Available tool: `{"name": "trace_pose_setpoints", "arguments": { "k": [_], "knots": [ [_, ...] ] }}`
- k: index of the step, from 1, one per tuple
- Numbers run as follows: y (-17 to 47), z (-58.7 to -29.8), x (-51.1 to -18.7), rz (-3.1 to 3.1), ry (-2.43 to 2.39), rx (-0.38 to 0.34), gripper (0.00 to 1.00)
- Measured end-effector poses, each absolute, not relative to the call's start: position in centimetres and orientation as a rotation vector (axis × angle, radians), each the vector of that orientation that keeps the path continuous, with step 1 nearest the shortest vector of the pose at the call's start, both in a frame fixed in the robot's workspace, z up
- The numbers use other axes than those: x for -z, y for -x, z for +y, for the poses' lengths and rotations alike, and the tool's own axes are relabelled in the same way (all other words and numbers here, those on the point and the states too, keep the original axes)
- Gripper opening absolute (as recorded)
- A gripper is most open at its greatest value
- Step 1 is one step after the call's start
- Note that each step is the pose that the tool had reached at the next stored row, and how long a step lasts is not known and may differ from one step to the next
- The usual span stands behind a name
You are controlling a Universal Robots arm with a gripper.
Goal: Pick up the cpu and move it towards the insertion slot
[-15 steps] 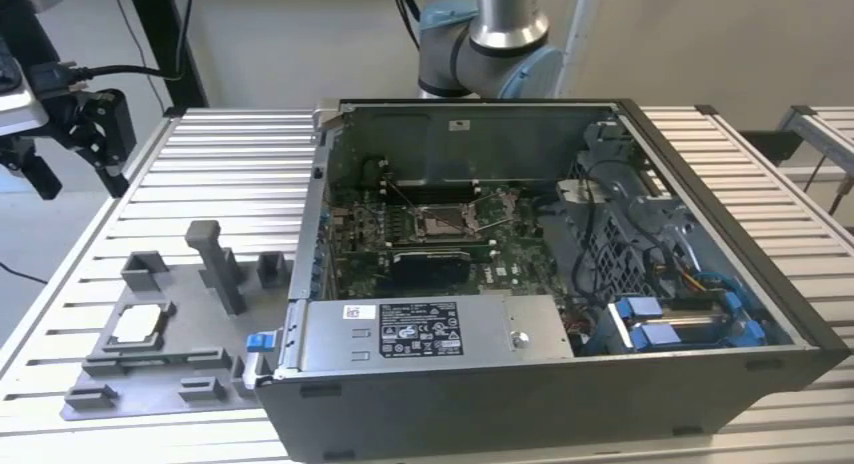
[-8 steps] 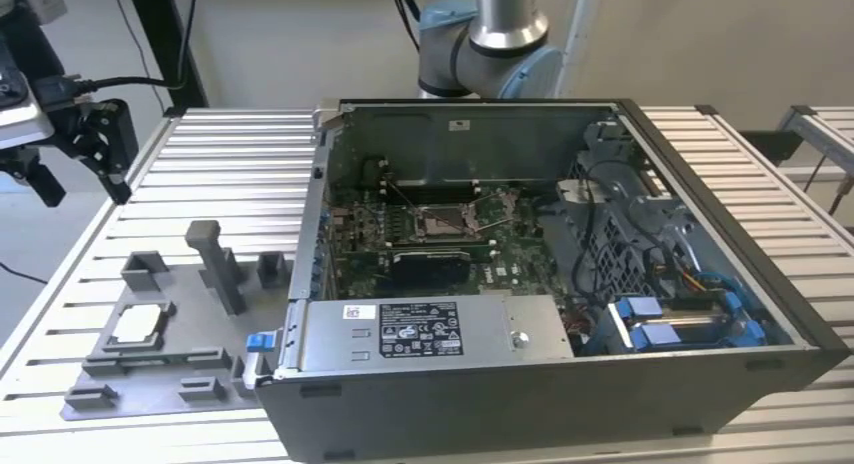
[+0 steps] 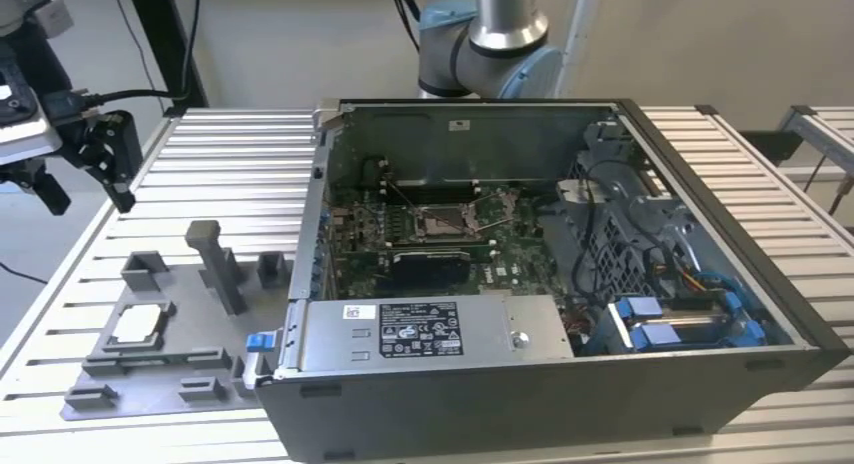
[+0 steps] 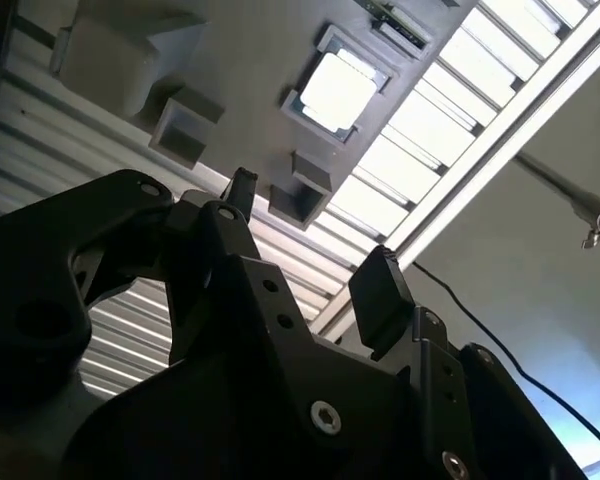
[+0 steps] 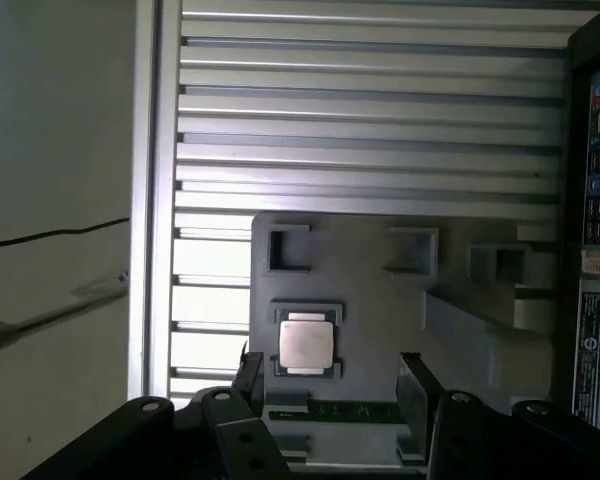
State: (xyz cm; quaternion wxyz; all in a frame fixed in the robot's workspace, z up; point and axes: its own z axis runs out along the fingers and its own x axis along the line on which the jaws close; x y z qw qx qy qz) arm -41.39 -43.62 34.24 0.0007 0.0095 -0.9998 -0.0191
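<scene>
Obscured items: the fixture plate (image 5: 372,310), near edge hidden behind the gripper (image 5: 330,385) in the first wrist view; the computer case (image 5: 592,150), cut off there by the picture's edge; the insertion slot (image 3: 442,220), pins too small to tell in the exterior view; the cpu (image 4: 337,92), face washed out by glare in the second wrist view.

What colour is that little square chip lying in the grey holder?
Silvery-white; the cpu shows best in the first wrist view.

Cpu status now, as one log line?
cpu: seated in grey fixture | gripper: open, apart from cpu | insertion slot: no cpu
</scene>
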Motion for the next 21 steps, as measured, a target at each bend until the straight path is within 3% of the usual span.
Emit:
{"name": "trace_pose_setpoints", "arguments": {
  "k": [21],
  "knots": [
    [41.8, -43.6, -30.9, -3.143, -0.03, 0.06, 1.0]
  ]
}}
